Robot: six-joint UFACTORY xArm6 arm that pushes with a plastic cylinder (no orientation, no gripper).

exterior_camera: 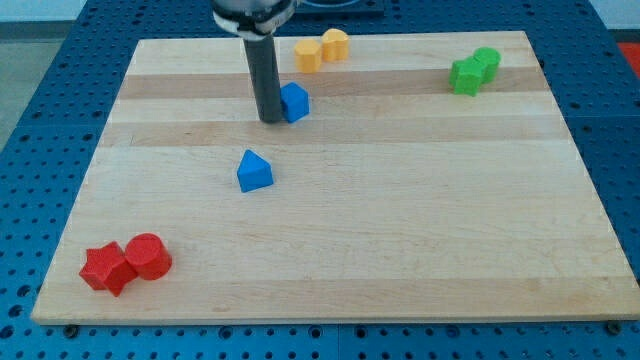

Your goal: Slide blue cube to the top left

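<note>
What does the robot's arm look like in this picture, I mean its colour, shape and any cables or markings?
Only the arm's lower end shows. It is a straight, round, dark grey to black rod, plain and smooth, ending at my tip on the wooden board. At the view's top it joins a wider, rounded dark mount with a glossy, partly silvery look. No markings or labels show on it, and no cable can be made out.

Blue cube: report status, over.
My tip down on the board, touching the blue cube on its left side in the view. Cube sits upper-middle, not yet top left. Yellow blocks close above it; top-left corner itself unblocked.
</note>
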